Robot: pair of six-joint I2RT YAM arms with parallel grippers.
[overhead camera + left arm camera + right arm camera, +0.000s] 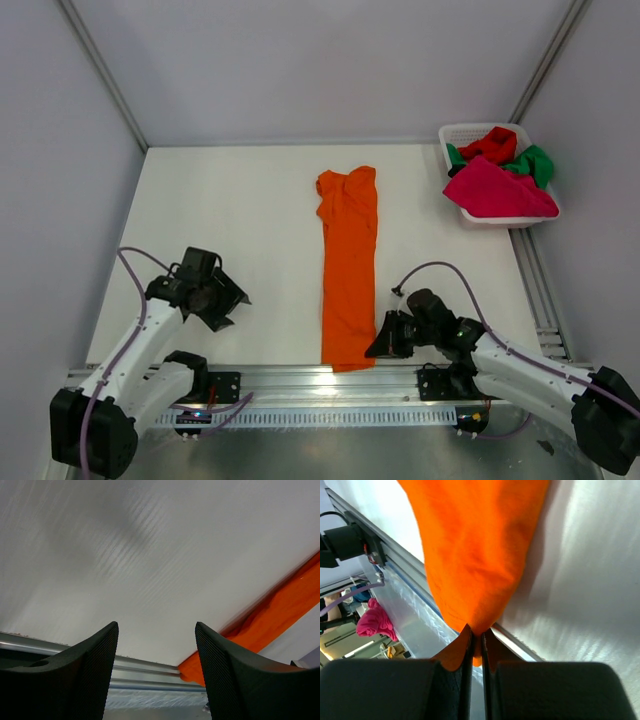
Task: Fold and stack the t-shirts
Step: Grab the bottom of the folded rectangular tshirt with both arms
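An orange t-shirt (349, 262) lies folded into a long narrow strip down the middle of the white table, its near end at the front edge. My right gripper (381, 341) is shut on that near end, the orange cloth (475, 570) pinched between its fingers (462, 652). My left gripper (222, 300) hovers open over bare table to the left, nothing between its fingers (102, 650); the orange t-shirt (280, 615) shows at the right of the left wrist view. Magenta (497, 190), red (492, 145) and green (535, 162) t-shirts lie heaped in the basket.
The white lattice basket (455, 132) stands at the back right corner of the table. An aluminium rail (300, 385) runs along the front edge by the arm bases. Grey walls enclose the table on the left, back and right.
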